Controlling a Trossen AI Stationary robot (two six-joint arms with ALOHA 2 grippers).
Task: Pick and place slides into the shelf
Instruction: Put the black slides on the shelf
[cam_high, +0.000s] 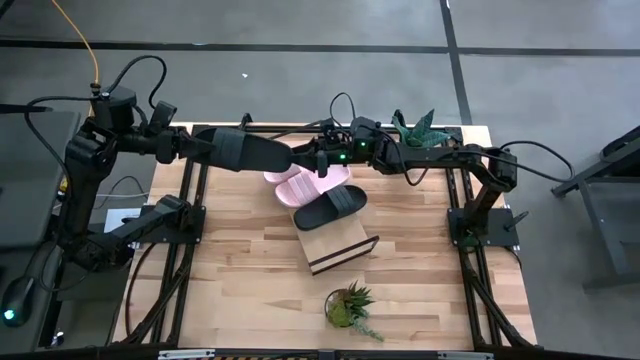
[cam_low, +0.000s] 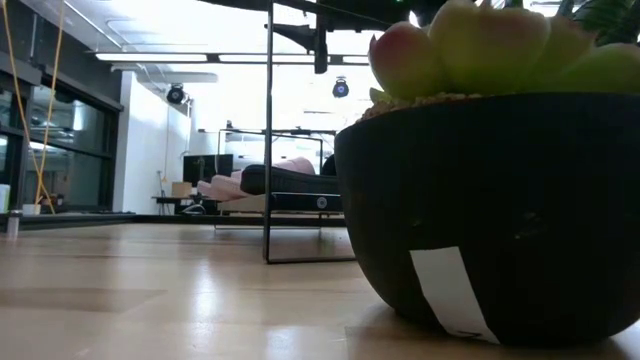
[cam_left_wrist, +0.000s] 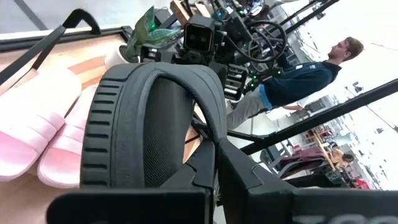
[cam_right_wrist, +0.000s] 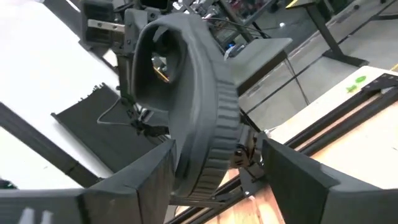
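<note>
Above the desk's (cam_high: 250, 280) far edge, the left gripper (cam_high: 190, 146) pinched a black slide (cam_high: 245, 152) — the right gripper's (cam_high: 322, 158) jaws stood spread around its heel.

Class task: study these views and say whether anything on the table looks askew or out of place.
Yes. A black slide hangs in the air over the table's far edge, clamped in the left tool, with the right tool's open fingers around its other end. The shelf lies skewed to the table's edges.
</note>
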